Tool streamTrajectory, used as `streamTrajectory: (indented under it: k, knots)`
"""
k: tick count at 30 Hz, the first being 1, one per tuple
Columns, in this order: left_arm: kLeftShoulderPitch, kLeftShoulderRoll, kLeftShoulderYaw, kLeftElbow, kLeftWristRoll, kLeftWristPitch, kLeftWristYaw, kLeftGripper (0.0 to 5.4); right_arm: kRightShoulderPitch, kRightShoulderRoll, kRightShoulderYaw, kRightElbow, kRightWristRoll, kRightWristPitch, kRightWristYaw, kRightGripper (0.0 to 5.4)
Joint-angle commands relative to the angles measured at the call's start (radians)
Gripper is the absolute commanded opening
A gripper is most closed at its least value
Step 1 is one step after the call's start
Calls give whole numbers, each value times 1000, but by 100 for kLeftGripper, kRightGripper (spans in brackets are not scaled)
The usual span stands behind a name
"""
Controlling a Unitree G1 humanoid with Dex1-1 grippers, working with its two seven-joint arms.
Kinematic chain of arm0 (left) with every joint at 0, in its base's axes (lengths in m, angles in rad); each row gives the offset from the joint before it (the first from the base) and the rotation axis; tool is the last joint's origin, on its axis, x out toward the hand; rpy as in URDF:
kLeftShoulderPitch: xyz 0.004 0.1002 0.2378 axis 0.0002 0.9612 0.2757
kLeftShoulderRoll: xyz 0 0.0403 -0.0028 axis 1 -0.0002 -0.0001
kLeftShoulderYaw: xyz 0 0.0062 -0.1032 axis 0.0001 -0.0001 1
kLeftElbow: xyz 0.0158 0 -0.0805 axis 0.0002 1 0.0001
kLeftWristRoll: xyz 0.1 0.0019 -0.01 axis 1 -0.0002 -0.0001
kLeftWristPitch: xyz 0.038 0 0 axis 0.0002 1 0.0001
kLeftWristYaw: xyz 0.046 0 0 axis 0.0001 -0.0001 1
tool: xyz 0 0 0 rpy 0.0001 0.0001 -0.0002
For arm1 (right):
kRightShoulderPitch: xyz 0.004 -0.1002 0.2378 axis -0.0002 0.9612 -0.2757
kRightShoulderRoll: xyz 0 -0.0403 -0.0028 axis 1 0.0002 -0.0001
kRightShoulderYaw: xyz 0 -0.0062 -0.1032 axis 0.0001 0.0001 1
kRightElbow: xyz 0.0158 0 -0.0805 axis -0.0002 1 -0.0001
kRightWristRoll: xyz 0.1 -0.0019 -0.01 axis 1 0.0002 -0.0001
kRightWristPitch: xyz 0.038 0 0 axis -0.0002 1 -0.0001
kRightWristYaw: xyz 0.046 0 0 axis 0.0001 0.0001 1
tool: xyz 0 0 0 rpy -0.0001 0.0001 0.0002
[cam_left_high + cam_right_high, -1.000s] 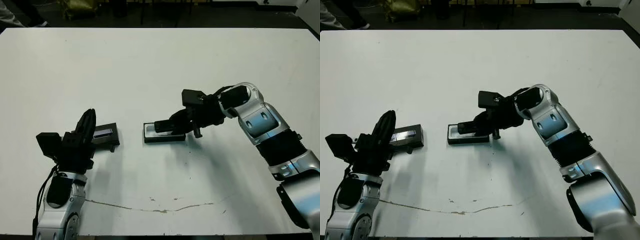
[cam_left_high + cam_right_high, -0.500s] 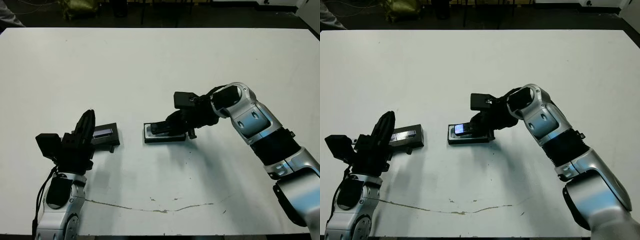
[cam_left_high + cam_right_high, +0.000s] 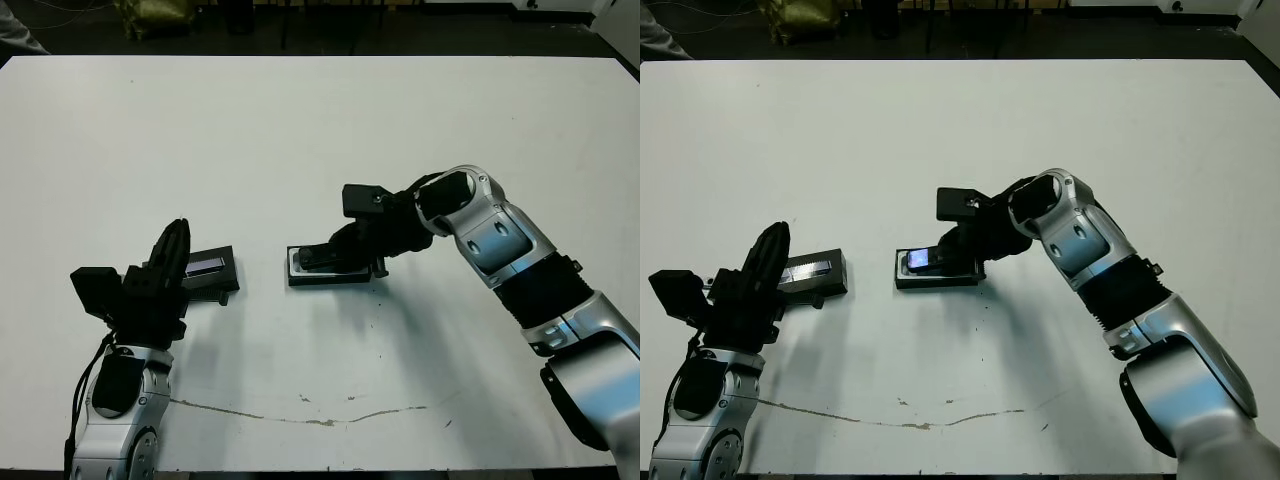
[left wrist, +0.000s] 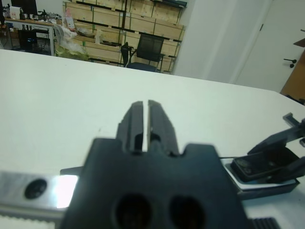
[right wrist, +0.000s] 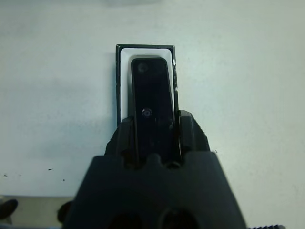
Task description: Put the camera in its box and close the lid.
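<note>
The box, a shallow black tray with white lining, sits mid-table. The camera, a slim black bar, lies lengthwise over that lining, lined up with the box. My right gripper is shut on the camera's near end, one finger on each long side. I cannot tell whether the camera rests fully in the tray. The lid, black with a silvery strip, lies flat to the left of the box. My left gripper hovers at the lid's left end, shut and holding nothing.
A thin dark crack line runs across the white table near its front edge. In the left wrist view, shelves and a chair stand beyond the table's far edge.
My right gripper has barely moved with the camera, which already lay along the lining. The left arm and the lid have not moved.
</note>
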Motion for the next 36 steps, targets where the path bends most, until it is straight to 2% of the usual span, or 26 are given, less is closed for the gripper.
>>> streamTrajectory:
  k: [1, 3, 8, 10, 14, 24, 27, 29, 31, 33, 36]
  knots:
    - [23, -2, 3, 9, 4, 7, 3, 0, -2, -7, 44, 16, 0, 34, 76, 84]
    - [22, -4, 4, 10, -2, 7, 1, 0, -10, -11, 52, 22, 3, 15, 94, 84]
    - [20, -4, 2, 15, 7, 1, 3, 0, -23, -13, 67, 18, -7, 25, 95, 84]
    - [21, -4, 1, 13, 7, 3, 4, 0, -24, -14, 66, 18, -7, 0, 94, 84]
    - [21, -6, 1, 10, 8, 8, 8, 0, -28, -11, 59, 43, 0, -59, 102, 167]
    - [18, -8, 0, 11, 4, 13, 6, 0, -30, -3, 42, 55, -11, -71, 85, 374]
    - [17, -7, -2, 11, 7, 15, 6, 0, -36, -5, 48, 52, -35, -89, 71, 431]
    - [17, -7, -3, 8, 9, 20, 9, 0, -39, -2, 48, 54, -42, -82, 63, 421]
    - [17, -6, -3, 7, 10, 23, 10, 0, -41, -1, 47, 56, -48, -88, 57, 381]
    - [15, -6, -3, 11, 9, 19, 6, 0, -44, 0, 44, 59, -54, -100, 54, 389]
    - [15, -7, -3, 11, 6, 19, 6, 0, -48, 2, 27, 67, -40, -100, 60, 448]
